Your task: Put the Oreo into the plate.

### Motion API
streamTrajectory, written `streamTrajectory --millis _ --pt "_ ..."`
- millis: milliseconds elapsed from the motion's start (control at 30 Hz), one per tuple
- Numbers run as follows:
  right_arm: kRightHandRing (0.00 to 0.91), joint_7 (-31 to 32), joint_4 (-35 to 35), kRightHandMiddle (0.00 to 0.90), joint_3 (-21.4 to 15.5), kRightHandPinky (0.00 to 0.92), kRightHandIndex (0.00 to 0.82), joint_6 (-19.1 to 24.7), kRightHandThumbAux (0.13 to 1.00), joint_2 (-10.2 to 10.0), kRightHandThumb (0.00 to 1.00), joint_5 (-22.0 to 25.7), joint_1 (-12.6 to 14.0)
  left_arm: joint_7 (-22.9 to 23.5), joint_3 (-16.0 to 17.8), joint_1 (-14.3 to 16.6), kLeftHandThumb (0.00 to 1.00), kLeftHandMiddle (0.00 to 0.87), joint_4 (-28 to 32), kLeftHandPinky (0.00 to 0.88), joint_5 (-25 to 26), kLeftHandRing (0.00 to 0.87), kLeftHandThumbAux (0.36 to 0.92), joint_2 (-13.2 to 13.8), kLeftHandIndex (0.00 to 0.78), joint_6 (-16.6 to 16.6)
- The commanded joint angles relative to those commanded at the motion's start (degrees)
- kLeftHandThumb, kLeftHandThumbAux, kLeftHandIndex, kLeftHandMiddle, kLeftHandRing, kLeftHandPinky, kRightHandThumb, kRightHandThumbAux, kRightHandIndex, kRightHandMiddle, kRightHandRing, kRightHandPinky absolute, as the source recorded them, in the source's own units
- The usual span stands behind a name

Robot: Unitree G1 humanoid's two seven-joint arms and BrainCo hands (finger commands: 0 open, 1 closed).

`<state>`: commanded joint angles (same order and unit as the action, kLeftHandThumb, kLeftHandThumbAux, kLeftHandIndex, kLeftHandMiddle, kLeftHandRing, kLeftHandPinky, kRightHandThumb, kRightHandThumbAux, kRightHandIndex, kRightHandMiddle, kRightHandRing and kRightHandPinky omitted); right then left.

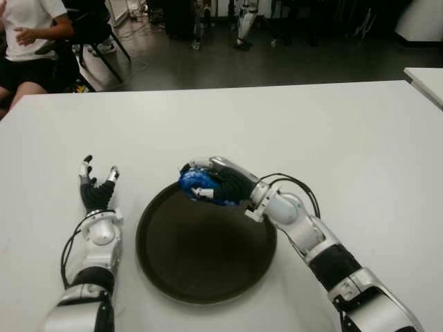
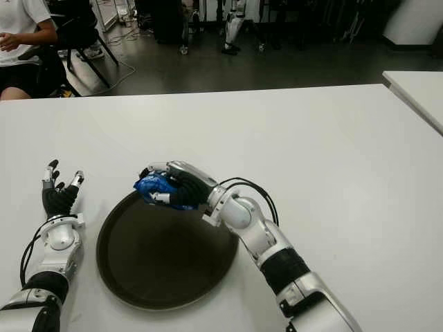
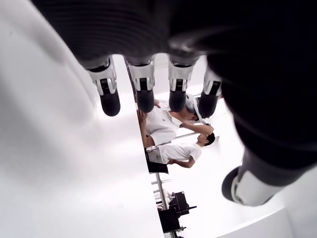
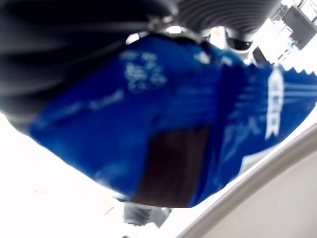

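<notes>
R hand [image 1: 208, 183] clamped on blue Oreo pack [image 1: 192, 181] over far rim of dark plate [image 1: 159, 270], L hand [image 1: 97, 190] idle w/ fingers spread beside plate's left; risk: early release drops pack outside rim.

Right hand [image 2: 173, 187] with Oreo [image 2: 151, 185] at plate [image 2: 166, 259] rim

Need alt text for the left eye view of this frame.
The robot's right hand grips a blue Oreo packet over the far rim of a dark round plate on a white table. Its left hand, fingers open, shows left of the plate.
</notes>
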<state>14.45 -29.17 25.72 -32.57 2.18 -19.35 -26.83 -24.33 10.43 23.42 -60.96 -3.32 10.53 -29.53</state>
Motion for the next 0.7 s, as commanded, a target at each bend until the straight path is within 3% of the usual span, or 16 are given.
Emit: streamTrajectory --millis 200,433,700 --pt "0.005 -0.4 -6.2 0.004 0.0 0.005 0.002 -6.6 0.466 -0.7 0.013 0.3 -1.7 0.1 0.4 0.3 0.039 0.096 -0.5 0.043 0.4 0.068 0.659 0.1 0.085 0.3" --pt "0.000 -0.5 -10.0 0.000 0.0 0.000 0.000 -11.1 0.448 -0.6 0.000 -0.7 -3.4 0.7 0.6 0.3 0.021 0.111 -0.7 0.066 0.6 0.092 0.681 0.3 0.088 -0.1" --pt "0.000 -1.0 -13.8 0.000 -0.2 0.000 0.000 -13.5 0.417 -0.9 0.000 -1.1 -4.8 0.6 0.5 0.1 0.009 0.098 -0.5 0.048 0.4 0.077 0.681 0.2 0.075 -0.7"
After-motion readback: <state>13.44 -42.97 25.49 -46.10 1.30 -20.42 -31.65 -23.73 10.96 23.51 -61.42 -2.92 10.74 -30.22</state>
